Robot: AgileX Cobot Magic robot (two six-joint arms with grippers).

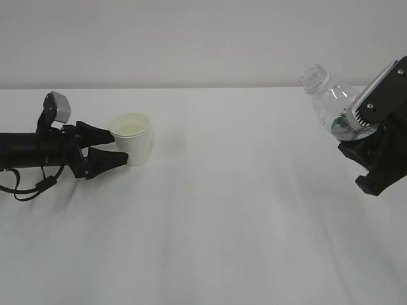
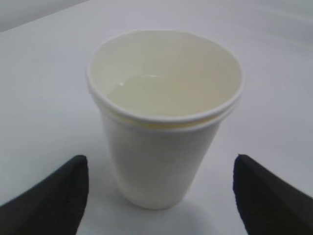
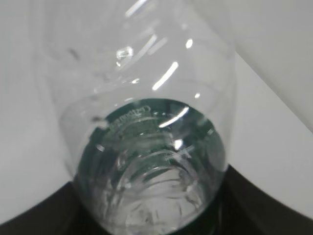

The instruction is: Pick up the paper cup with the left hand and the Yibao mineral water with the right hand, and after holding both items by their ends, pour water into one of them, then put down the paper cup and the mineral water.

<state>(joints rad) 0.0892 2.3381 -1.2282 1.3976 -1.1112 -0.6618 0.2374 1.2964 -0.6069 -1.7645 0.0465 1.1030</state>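
The white paper cup (image 1: 133, 136) stands upright on the table at the left, and a water surface shows inside it (image 2: 164, 88). My left gripper (image 1: 119, 146) lies low along the table with its jaws wide open. In the left wrist view the left gripper (image 2: 160, 164) has one black fingertip (image 2: 63, 191) on either side of the cup's base, with a gap on both sides. At the right, the Yibao mineral water (image 1: 331, 101) hangs above the table, uncapped, its mouth tilted up and to the left. My right gripper (image 1: 351, 130) is shut on its green-labelled lower end (image 3: 146, 147).
The white table (image 1: 222, 222) runs back to a plain pale wall. Between the cup and the raised bottle lies a wide stretch of bare tabletop. The left arm's black cable (image 1: 28, 187) loops onto the table at the far left.
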